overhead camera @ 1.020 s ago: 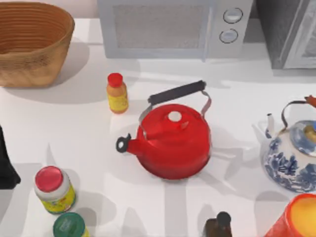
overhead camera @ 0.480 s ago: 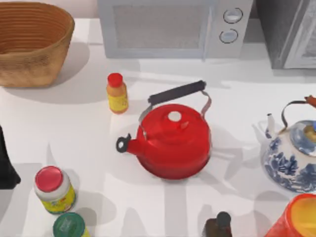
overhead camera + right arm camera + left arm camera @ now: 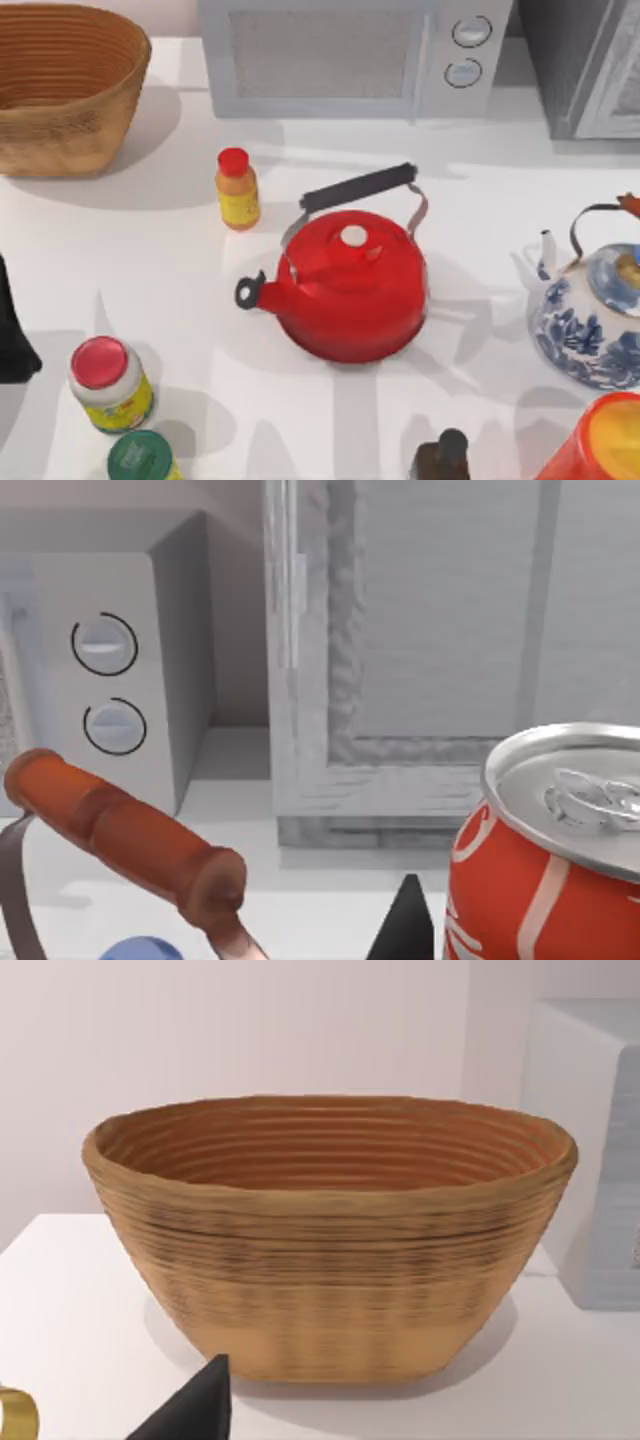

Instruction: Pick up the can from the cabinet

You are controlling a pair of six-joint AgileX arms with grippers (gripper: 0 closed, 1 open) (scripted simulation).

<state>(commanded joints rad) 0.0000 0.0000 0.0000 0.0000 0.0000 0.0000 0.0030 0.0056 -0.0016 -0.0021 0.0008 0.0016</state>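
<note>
The can is red with white markings and a silvery rimmed top, and it sits very close in the right wrist view. A dark part of my right gripper shows right beside it. Whether the can is held or stands on the table cannot be told. Behind it rises the cabinet, dark grey and speckled, with its pale grey framed door. The cabinet stands at the table's back right corner. My left arm is parked at the left edge, and its gripper faces the woven basket.
A light grey microwave with two knobs stands at the back centre, left of the cabinet. A red kettle sits mid-table and a blue-white teapot at the right; its orange-brown handle is near the can. Bottles and an orange cup stand in front.
</note>
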